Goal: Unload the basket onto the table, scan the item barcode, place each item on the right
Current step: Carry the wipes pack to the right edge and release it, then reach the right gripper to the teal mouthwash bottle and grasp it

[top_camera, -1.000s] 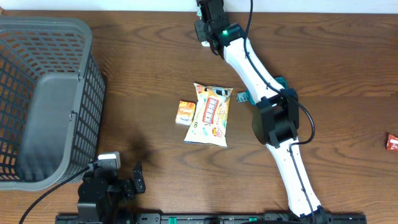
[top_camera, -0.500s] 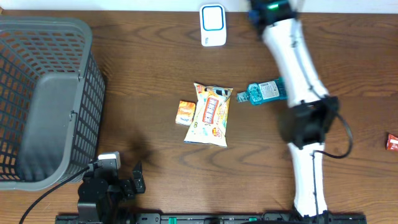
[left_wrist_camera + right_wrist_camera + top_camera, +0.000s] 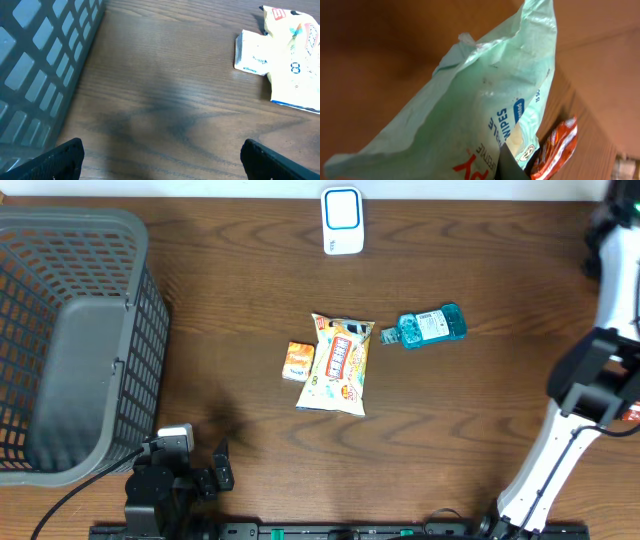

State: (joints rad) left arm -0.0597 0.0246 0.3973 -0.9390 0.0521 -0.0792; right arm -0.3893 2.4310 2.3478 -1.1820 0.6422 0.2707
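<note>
The right end effector (image 3: 511, 167) is clamping a green wipes pack (image 3: 470, 100), with its arm reaching toward the bench's (image 3: 250, 270) far right corner, well apart from the scanner (image 3: 341, 220). The left end effector (image 3: 162, 159) is hanging wide open beside the basket (image 3: 70, 330).

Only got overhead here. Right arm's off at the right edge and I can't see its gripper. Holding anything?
Observer: Yes. The right wrist view shows the right gripper pinching a pale green wipes pack.
Operator: Barcode showing?
Observer: None on the face in view, blue "WIPES" print and red lettering.
Operator: Left gripper?
Observer: In the left wrist view the left gripper is wide open, with nothing between its fingers, over the table.
</note>
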